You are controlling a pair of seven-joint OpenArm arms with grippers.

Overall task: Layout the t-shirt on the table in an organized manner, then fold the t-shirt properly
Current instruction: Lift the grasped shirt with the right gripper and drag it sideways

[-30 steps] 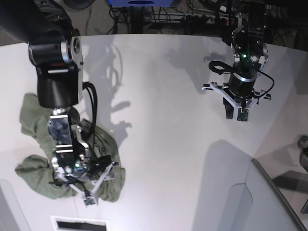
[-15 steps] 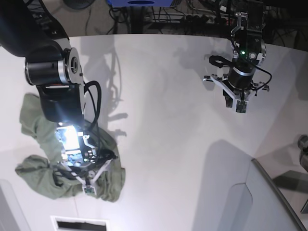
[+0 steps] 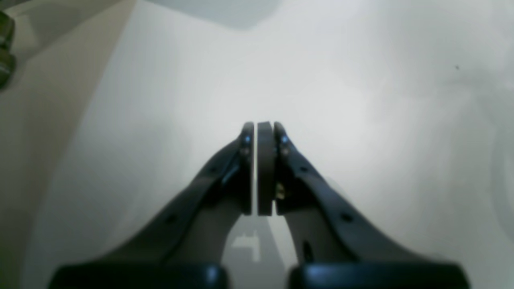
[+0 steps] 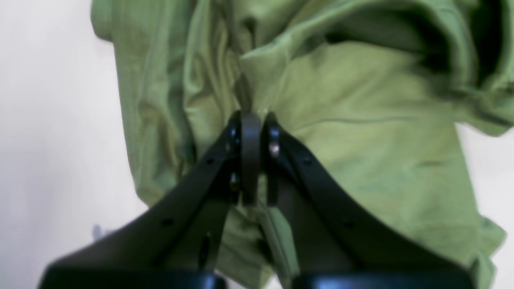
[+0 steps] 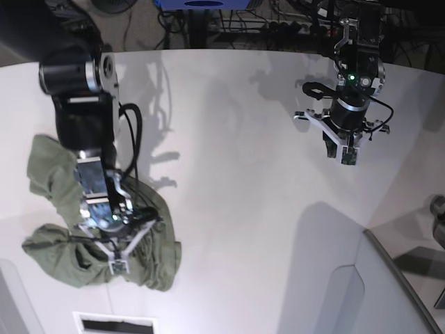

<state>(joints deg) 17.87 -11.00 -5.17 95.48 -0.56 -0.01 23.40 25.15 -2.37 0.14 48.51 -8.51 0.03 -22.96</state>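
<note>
The olive-green t-shirt point(image 5: 50, 182) lies crumpled in a heap at the left side of the white table point(image 5: 243, 209). My right gripper point(image 5: 117, 265) points down into the heap's near part. In the right wrist view the right gripper point(image 4: 253, 117) is shut, pinching a raised fold of the t-shirt point(image 4: 361, 136). My left gripper point(image 5: 345, 157) hovers over bare table at the far right, well away from the cloth. In the left wrist view the left gripper point(image 3: 263, 127) is shut with nothing in it above the table point(image 3: 369, 104).
A grey-white raised panel point(image 5: 348, 292) with a dark rim fills the near right corner. A dark slot point(image 5: 115, 324) sits at the near edge below the shirt. Cables and a blue object point(image 5: 201, 3) lie beyond the table's far edge.
My right gripper has gone from open to shut on a fold of the t-shirt and shifted slightly left. The left gripper drew back a little toward the far edge, still shut.
</note>
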